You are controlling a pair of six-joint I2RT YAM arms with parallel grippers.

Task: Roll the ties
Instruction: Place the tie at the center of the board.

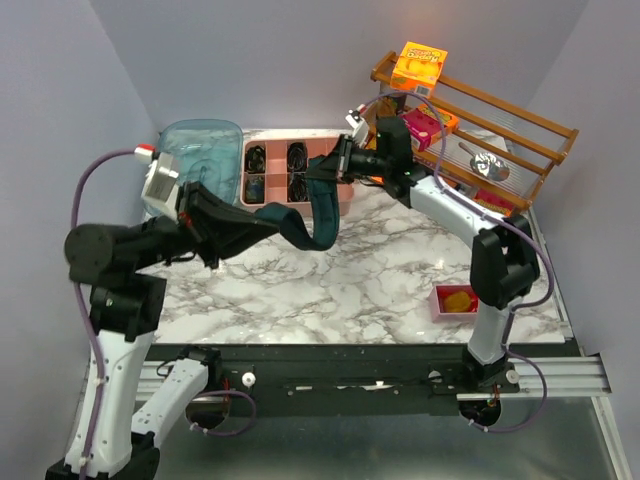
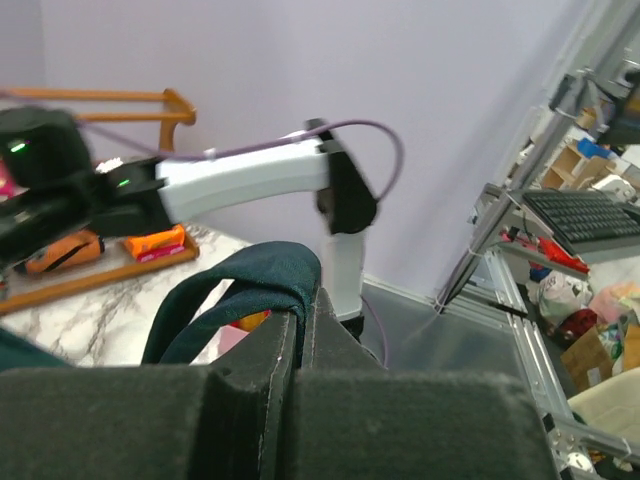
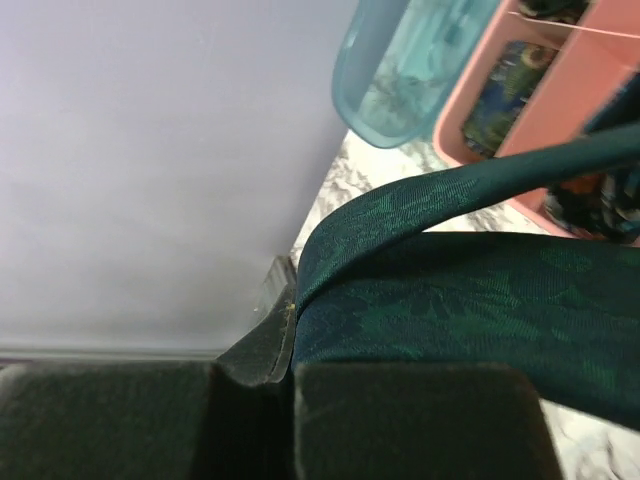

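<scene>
At left centre of the top view, left end effector (image 1: 268,217) reaching rightward over the marble bench (image 1: 380,280), clamped shut on one end of the dark teal tie (image 1: 305,235). In the left wrist view, fingers (image 2: 255,370) pressed together at lower centre, a folded loop of the fabric bulging just above the pinch. Upper left of centre in the top view, a clear teal tub (image 1: 200,150), and just beside it on the right a pink divided tray (image 1: 277,170) with dark rolled coils (image 1: 297,156) in its compartments. From the left pinch, the band sagging rightward in a U in front of the tray, then climbing to the right end effector (image 1: 332,172) at upper centre; contact with the bench not discernible. Right end effector likewise closed, gripping the other stretch of the tie. In the right wrist view, wide green-patterned cloth wedged between the pads (image 3: 400,420) at bottom centre and spreading off to the right edge. Further right, a wooden rack (image 1: 500,110) at upper right and a small pink dish (image 1: 455,300) at lower right, both well apart from the tie
</scene>
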